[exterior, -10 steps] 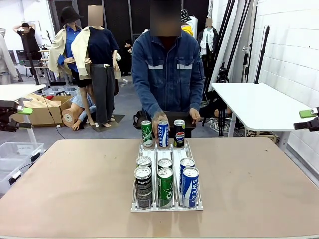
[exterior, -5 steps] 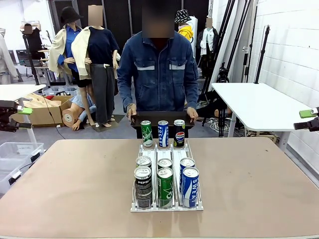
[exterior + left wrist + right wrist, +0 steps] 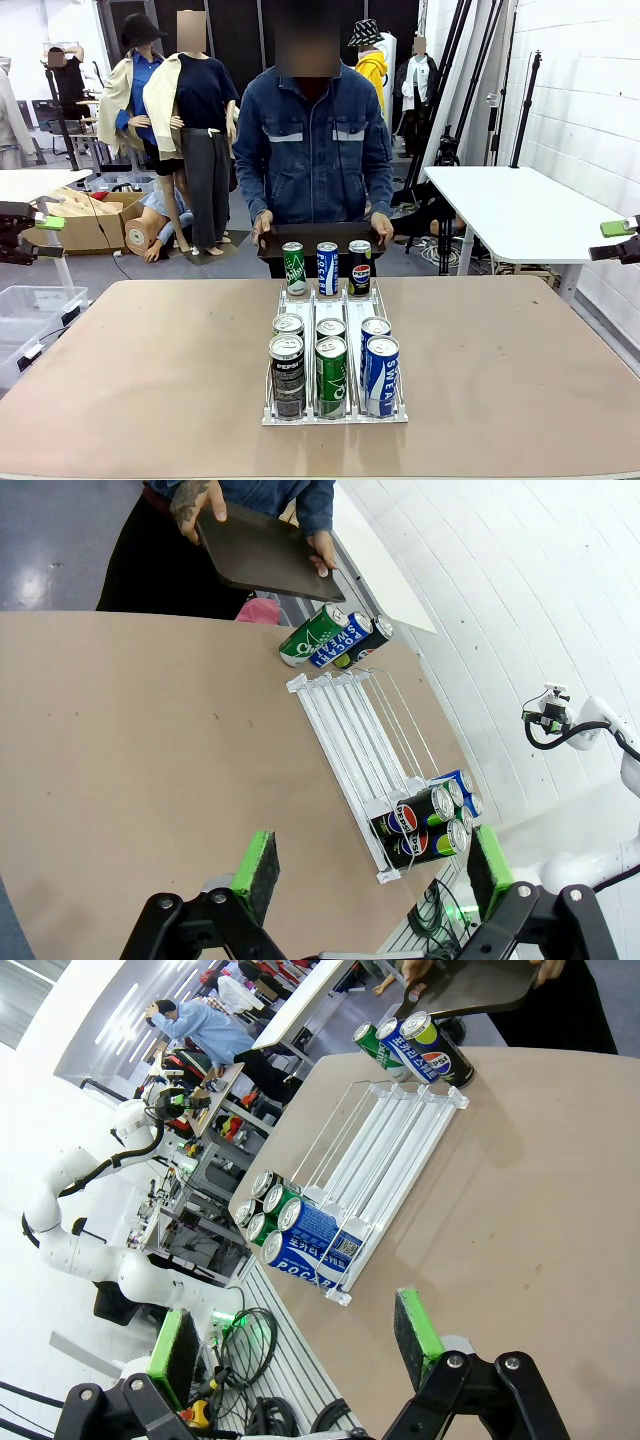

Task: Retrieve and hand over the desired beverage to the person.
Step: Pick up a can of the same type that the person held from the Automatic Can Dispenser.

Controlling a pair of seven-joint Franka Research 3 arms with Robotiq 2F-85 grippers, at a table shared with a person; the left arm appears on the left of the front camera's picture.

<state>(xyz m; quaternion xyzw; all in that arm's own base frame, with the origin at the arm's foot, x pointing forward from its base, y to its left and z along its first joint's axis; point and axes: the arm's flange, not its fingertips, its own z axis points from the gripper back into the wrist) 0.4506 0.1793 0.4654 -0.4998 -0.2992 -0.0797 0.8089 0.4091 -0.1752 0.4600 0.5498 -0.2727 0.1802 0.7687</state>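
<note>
Behind the white wire rack (image 3: 335, 300), the denim-jacketed person (image 3: 315, 150) grips a dark flat tray (image 3: 320, 235), presumably to receive a drink; left gripper (image 3: 372, 865) and right gripper (image 3: 295, 1345) gape empty.

Tan table (image 3: 150, 380) w/ clear can rack (image 3: 335, 300) at ctr, 3 cans (image 3: 327, 268) just beyond it.

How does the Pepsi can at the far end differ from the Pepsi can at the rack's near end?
The far Pepsi can is rightmost in its row, beside the held tray; the near Pepsi can is leftmost, at the robot's end. The far one shows its round logo, the near one its lettering. Both stand upright, dark, untouched.
</note>
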